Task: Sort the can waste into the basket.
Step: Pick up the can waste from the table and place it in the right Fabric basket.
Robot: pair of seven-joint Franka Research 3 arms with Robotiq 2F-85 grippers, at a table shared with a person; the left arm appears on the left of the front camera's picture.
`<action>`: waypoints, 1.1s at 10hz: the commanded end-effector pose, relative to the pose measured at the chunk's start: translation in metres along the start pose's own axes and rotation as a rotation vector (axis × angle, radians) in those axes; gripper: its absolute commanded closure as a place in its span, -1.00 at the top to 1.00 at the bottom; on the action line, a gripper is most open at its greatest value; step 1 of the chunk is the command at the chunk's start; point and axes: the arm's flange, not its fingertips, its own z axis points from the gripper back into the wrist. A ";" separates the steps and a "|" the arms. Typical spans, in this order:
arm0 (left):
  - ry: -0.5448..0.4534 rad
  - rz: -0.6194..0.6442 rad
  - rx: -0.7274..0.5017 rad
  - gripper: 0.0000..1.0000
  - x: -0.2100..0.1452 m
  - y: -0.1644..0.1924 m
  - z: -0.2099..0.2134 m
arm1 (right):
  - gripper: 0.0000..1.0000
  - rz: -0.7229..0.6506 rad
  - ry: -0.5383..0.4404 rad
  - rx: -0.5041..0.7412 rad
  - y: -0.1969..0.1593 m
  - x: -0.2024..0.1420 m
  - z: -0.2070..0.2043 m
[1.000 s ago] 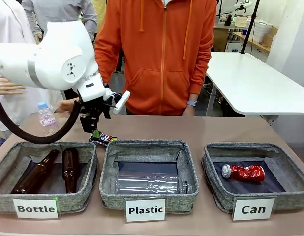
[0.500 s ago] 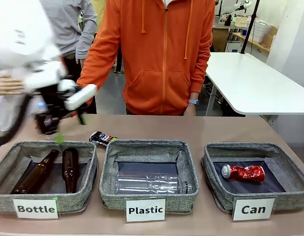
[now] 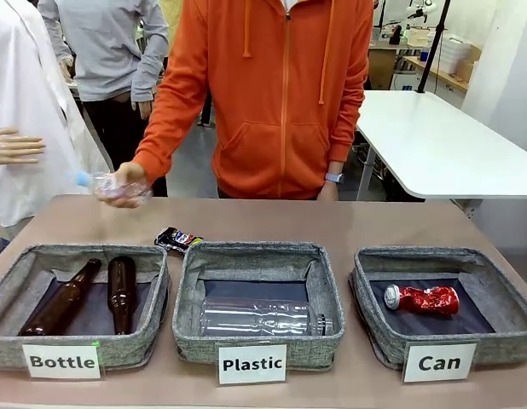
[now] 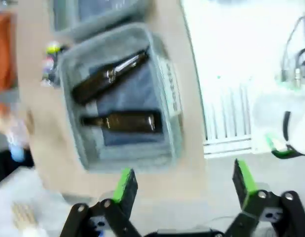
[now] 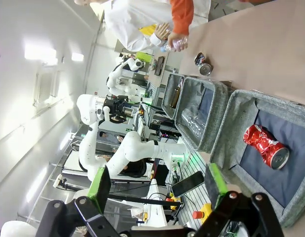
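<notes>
- Scoreboard from the front view: the red can (image 3: 421,299) lies inside the Can basket (image 3: 502,341) on the right, so one piece of can waste is home.
- The dark can (image 3: 178,239), with its colourful print, sits on the bare tabletop (image 3: 374,223). It is just behind the gap between the Bottle basket (image 3: 136,345) and the Plastic basket (image 3: 191,341), well apart from where it belongs.
- At the far side, a person in an orange hoodie holds a clear plastic bottle (image 3: 118,186) above the tabletop's left end. That is not a can.
- Over to the left wrist view, which is blurred: the left hand (image 4: 184,180) hangs high off to the left of the Bottle basket and its two brown bottles (image 4: 120,121). Its fingers are spread wide, with nothing between the green pads.
- Now the right wrist view: the right hand (image 5: 158,186) is just as wide open and empty. It points nearly level, with the Can basket at the right edge of its view, where the red can rests on the dark lining, and the dark can lies farther off on the tabletop.
- My read is roughly halfway: one can sorted, one to go. The dark can has yet to be grasped, carried past the Plastic basket and released into the Can basket.
</notes>
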 end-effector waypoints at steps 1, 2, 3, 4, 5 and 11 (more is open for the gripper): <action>-0.122 0.248 0.063 1.00 -0.051 0.025 0.014 | 1.00 0.017 0.008 -0.005 0.002 -0.002 0.001; -0.192 0.273 0.053 1.00 -0.073 0.035 0.010 | 1.00 0.017 0.008 -0.005 0.002 -0.002 0.001; -0.223 0.297 0.048 1.00 -0.083 0.038 0.004 | 1.00 0.017 0.008 -0.005 0.002 -0.002 0.001; -0.230 0.284 0.048 1.00 -0.085 0.036 -0.001 | 1.00 0.017 0.008 -0.005 0.002 -0.002 0.001; -0.227 0.280 0.051 1.00 -0.081 0.041 -0.006 | 1.00 0.017 0.008 -0.005 0.002 -0.002 0.001; -0.192 -0.013 0.000 1.00 0.027 0.224 -0.071 | 1.00 0.017 0.008 -0.005 0.002 -0.002 0.001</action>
